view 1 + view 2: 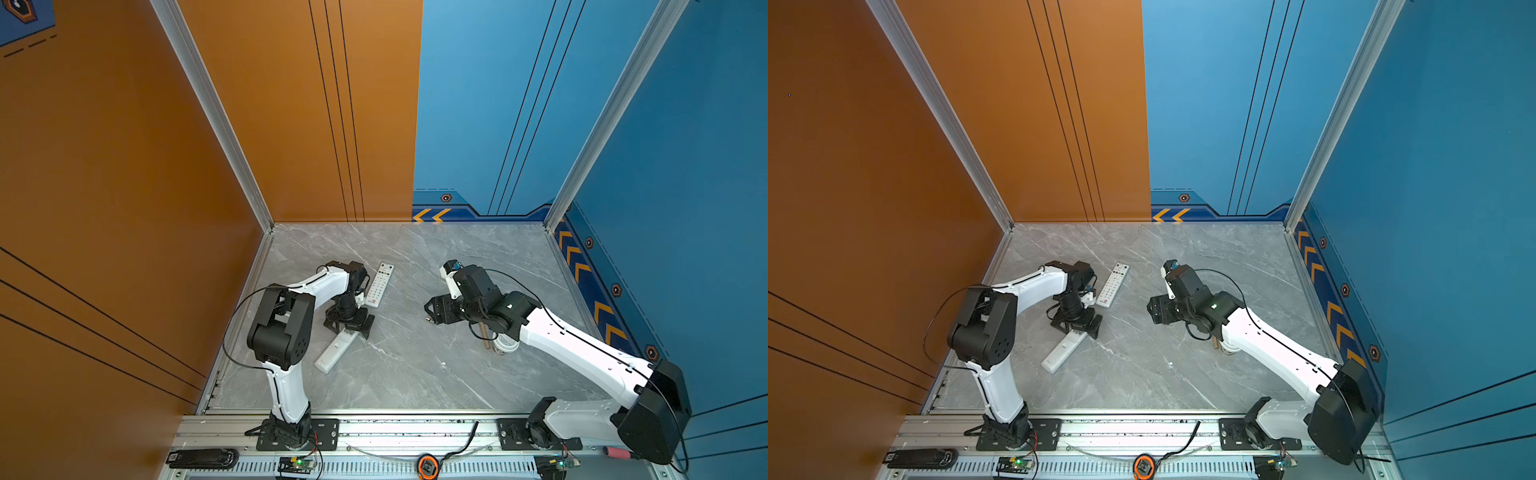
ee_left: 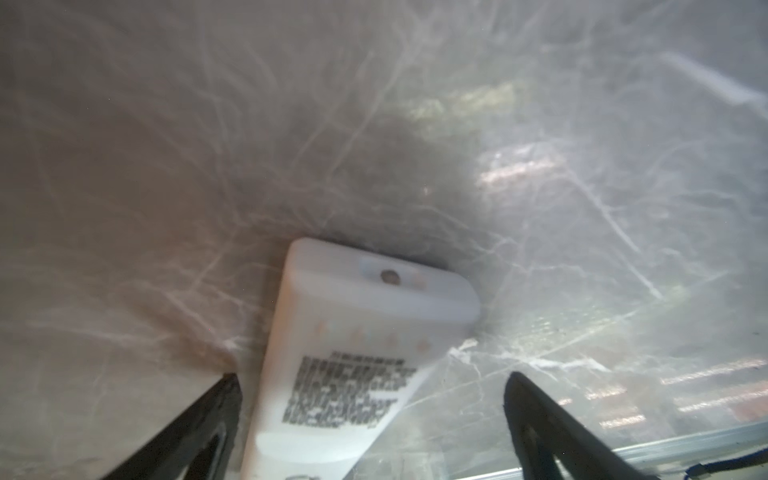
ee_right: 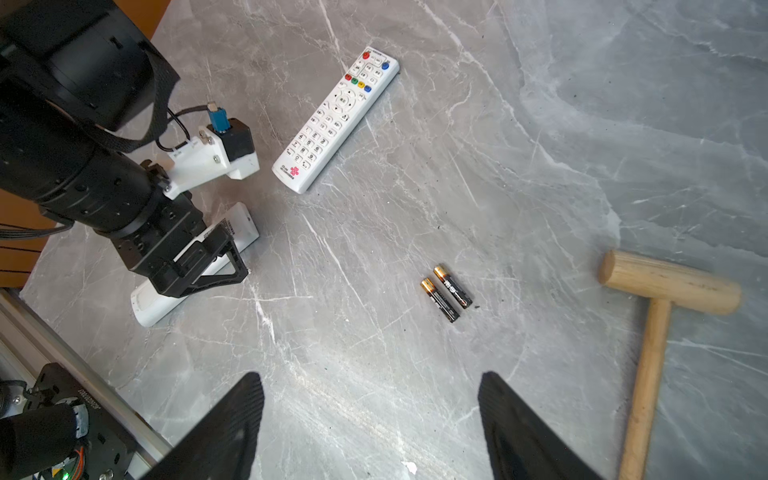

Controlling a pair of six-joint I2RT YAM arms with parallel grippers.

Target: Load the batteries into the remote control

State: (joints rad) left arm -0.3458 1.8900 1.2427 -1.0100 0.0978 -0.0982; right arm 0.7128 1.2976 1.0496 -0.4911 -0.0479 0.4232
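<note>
Left tool [image 2: 374,376] stands open astride the face-down remote [image 2: 365,307], gripping nothing. Right tool [image 3: 370,376] hangs open above the surface [image 3: 540,166], two batteries [image 3: 446,293] loose just ahead. Likely step: battery pickup. Next move requires descending squarely across one.

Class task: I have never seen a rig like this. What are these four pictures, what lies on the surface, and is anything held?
Two robot arms stand at a grey marble table. Two pictures look down on the whole scene; the other two come from a camera on each arm's wrist. On the table lie a button-side-up remote, a face-down remote, two batteries side by side and a wooden mallet. Each arm ends in a two-fingered tool. The left tool is open astride the face-down remote; the right tool is open above bare table. Nothing is held.
</note>
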